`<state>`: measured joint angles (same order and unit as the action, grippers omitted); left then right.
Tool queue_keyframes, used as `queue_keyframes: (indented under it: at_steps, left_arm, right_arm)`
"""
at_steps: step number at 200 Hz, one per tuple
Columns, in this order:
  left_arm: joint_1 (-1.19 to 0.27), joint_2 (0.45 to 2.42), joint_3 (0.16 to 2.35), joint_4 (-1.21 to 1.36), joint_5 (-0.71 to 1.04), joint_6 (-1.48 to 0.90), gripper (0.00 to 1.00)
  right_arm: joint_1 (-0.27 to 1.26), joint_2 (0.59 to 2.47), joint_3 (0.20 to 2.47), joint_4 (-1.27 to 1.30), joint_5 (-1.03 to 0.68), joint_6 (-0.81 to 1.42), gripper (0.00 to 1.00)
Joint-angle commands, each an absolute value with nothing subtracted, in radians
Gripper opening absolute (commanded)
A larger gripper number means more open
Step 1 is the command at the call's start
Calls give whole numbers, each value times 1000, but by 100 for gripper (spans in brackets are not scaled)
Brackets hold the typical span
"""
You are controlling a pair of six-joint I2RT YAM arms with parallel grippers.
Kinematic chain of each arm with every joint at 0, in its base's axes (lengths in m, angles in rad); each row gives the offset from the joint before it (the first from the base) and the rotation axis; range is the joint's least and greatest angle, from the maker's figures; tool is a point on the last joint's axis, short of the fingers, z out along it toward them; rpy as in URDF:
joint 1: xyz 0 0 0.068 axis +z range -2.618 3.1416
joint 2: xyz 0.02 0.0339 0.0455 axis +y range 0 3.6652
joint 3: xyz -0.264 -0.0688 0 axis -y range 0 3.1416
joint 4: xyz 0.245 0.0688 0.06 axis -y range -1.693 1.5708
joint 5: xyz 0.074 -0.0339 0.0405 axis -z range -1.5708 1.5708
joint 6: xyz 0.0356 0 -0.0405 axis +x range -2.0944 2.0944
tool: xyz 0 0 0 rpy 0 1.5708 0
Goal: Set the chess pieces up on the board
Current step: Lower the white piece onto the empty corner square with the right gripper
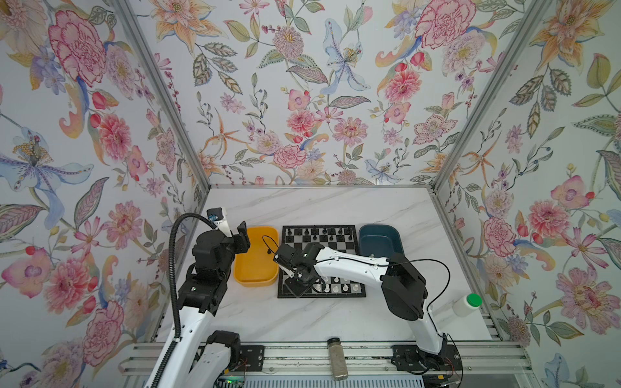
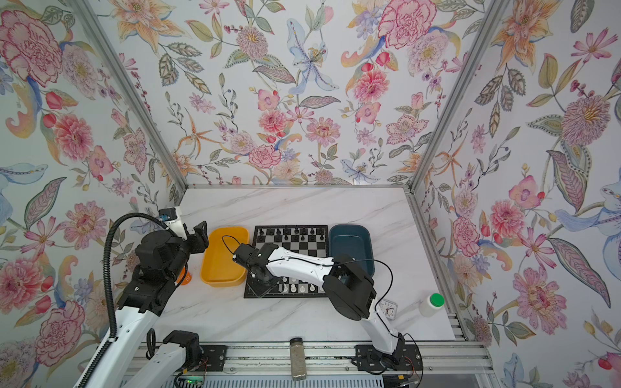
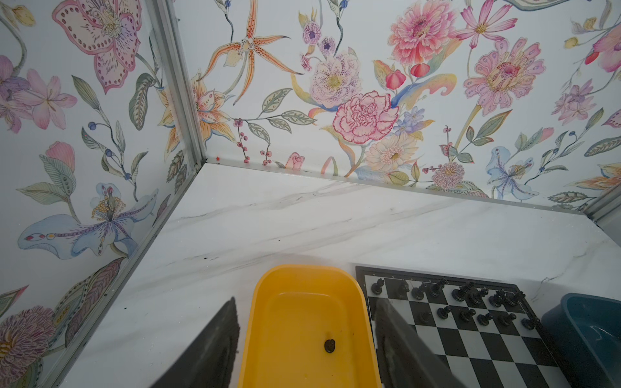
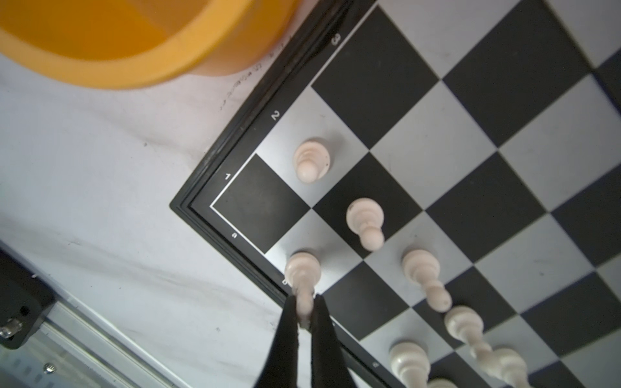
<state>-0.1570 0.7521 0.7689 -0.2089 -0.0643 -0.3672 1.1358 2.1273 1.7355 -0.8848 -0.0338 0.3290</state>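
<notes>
Marble table (image 1: 336,205) is bearing the board (image 1: 324,242) under the right claw (image 1: 296,285) in a top view; left wrist view, the left claw (image 3: 305,304) is gaping empty; right wrist view, the right claw is pinching an upright white piece (image 4: 302,268), probably best released straight upward.

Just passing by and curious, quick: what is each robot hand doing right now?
Left hand: open, holding nothing.
Right hand: closed, pinching the top of a white chess piece.
</notes>
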Motion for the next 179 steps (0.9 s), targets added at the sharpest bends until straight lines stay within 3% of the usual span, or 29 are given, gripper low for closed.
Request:
queue_keyframes:
  at_steps: [1, 179]
  left_arm:
    - [-153, 738, 749, -206, -77, -360, 66]
    - [-151, 735, 738, -197, -74, -360, 66]
  right_arm:
    - [1147, 2154, 1749, -890, -20, 344, 0]
    - [1156, 2151, 1748, -889, -25, 349, 12]
